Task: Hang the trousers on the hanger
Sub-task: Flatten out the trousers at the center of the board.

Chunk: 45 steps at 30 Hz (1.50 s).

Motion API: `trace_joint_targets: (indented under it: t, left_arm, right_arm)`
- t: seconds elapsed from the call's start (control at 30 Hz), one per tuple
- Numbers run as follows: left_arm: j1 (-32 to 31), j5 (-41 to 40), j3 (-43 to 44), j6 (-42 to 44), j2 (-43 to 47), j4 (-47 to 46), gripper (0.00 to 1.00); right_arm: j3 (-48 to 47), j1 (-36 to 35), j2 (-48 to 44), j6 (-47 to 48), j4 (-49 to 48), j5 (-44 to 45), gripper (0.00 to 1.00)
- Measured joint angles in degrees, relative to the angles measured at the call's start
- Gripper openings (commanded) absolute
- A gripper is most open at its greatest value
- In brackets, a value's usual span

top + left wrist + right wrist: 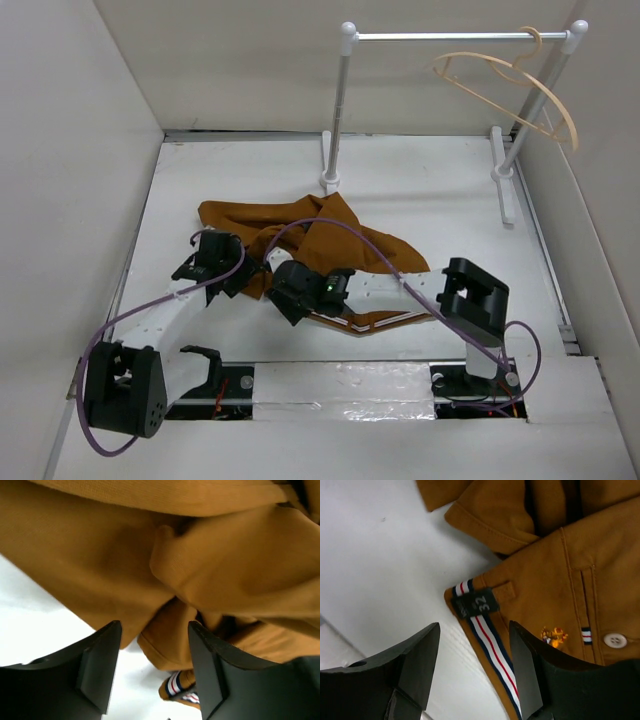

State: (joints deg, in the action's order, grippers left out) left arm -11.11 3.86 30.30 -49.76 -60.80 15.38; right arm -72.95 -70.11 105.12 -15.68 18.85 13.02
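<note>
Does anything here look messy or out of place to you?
Yes. The trousers lie crumpled in a heap on the table, folded over themselves with the striped waistband turned out. The hanger hangs tilted at the right end of the rail, with nothing on it.

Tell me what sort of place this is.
Probably a robot test cell, not a home: plain white panels enclose a white table, the left arm and right arm are bolted at its near edge, and a small rail stand carries one hanger.

left tool (155,625): jaws apart, pointing down | right tool (474,625): jaws apart, pointing down
</note>
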Motion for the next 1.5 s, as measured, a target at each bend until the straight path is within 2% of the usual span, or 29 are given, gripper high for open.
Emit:
trace_joint_targets:
  t: [0.17, 0.2, 0.27, 0.3, 0.33, 0.4, 0.43, 0.47, 0.57, 0.67, 0.8, 0.93, 1.03, 1.1, 1.2, 1.37, 1.4, 1.47, 1.5]
  left_arm:
    - [0.0, 0.0, -1.4, -0.8, -2.5, -3.4, 0.55]
    - [0.0, 0.0, -1.7, -0.9, -3.1, -4.0, 0.55]
    - [0.0, 0.0, -2.5, -1.2, -4.2, -4.9, 0.55]
    - [0.0, 0.0, -3.0, -1.4, -4.8, -5.4, 0.55]
    - [0.0, 0.3, -3.2, -1.6, -5.2, -6.4, 0.54]
    - [0.0, 0.4, -3.2, -2.1, -5.7, -7.5, 0.47]
    - [0.0, 0.4, -3.2, -2.3, -6.3, -8.0, 0.40]
    - [0.0, 0.4, -3.2, -2.6, -6.9, -8.6, 0.24]
    - [0.0, -0.5, -3.2, -3.5, -9.0, -9.7, 0.00]
    - [0.0, -1.7, -3.1, -3.8, -9.3, -9.8, 0.00]
    - [0.0, -4.4, -1.5, -3.9, -8.2, -7.6, 0.00]
    - [0.6, -7.8, 1.3, -3.3, -2.6, -4.8, 0.00]
    - [3.1, -10.2, 3.1, -2.1, 2.7, -3.3, 0.00]
    - [6.8, -11.0, 3.8, -1.2, 5.4, -2.5, 0.00]
    - [10.8, -11.3, 4.4, 0.3, 7.0, -1.7, 0.00]
    - [9.0, -8.0, 5.4, 2.9, 6.4, -0.7, 0.00]
    - [8.1, -7.2, 5.4, 3.4, 6.3, -0.6, 0.04]
    - [6.4, -5.4, 5.4, 4.5, 6.3, -0.4, 0.20]
    - [5.9, -4.6, 5.4, 4.9, 6.3, -0.4, 0.24]
  right_arm:
    - [-2.1, -0.9, 5.1, -3.1, -1.2, 4.0, 0.58]
    - [-2.6, -1.2, 6.2, -3.7, -1.4, 4.9, 0.55]
    - [-3.2, -1.2, 7.9, -5.0, -1.4, 6.7, 0.33]
    - [-3.3, -1.3, 8.5, -5.6, -1.4, 7.8, 0.18]
    - [-3.5, -1.4, 8.9, -6.4, -1.5, 8.9, 0.12]
    - [-3.5, -1.6, 8.6, -7.7, -1.5, 10.5, 0.00]
    - [-3.5, -1.7, 8.4, -8.1, -1.4, 11.3, 0.00]
    - [-3.4, -1.9, 8.0, -8.4, -1.3, 12.1, 0.00]
    - [-1.8, -2.8, 4.1, -8.7, -0.6, 14.3, 0.00]
    - [1.4, -3.8, -5.0, -9.2, 2.4, 16.7, 0.00]
    - [5.5, -4.6, -22.8, -11.5, 9.7, 20.5, 0.00]
    - [6.6, -4.5, -40.2, -14.3, 18.4, 25.7, 0.00]
    - [5.7, -2.7, -49.3, -16.6, 26.0, 29.4, 0.00]
    - [4.6, 2.1, -53.5, -17.0, 30.2, 31.1, 0.00]
    - [4.4, 15.3, -57.3, -14.4, 31.9, 32.1, 0.00]
    - [5.4, 42.0, -57.2, -4.9, 26.4, 27.3, 0.00]
    - [5.6, 46.8, -56.1, -3.3, 24.6, 25.4, 0.00]
    - [5.9, 54.7, -52.3, -0.9, 20.4, 22.6, 0.00]
    - [6.2, 58.0, -50.0, 0.0, 17.9, 21.7, 0.00]
